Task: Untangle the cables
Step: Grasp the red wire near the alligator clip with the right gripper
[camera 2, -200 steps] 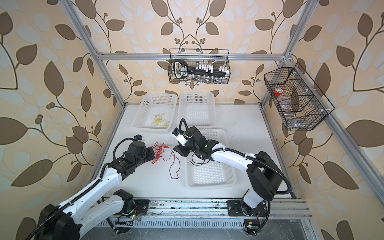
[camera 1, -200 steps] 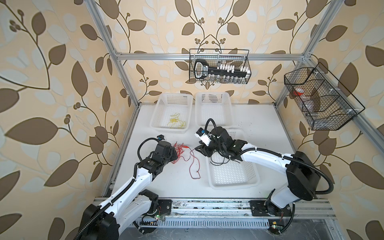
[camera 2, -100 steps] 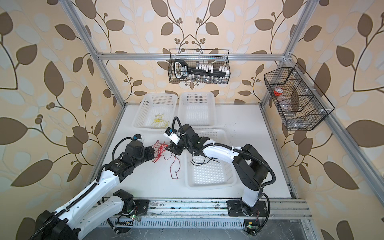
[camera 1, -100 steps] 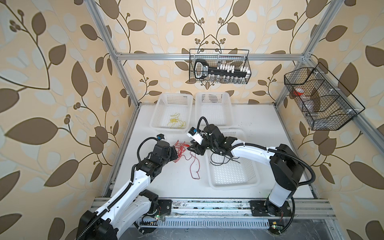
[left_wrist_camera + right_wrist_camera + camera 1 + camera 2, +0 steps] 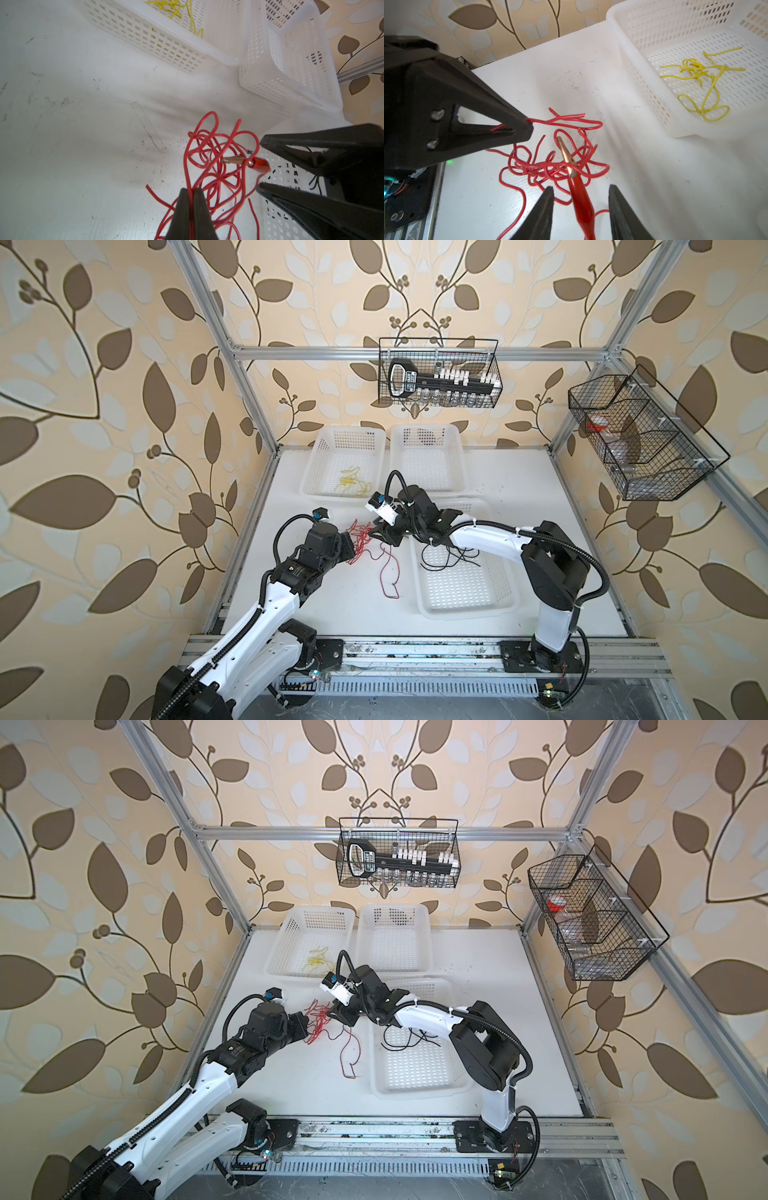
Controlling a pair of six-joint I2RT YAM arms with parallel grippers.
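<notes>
The red cable [image 5: 362, 536] is seen tangled on the table [image 5: 353, 614], centre of both top views. One strand is clamped in the left gripper [image 5: 190, 197]. The right gripper [image 5: 580, 187] jaws are spread apart around its clip [image 5: 581, 205].

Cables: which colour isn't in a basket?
The red cable, out on the table; yellow cable lies in the far-left basket, black cable in the near basket.
</notes>
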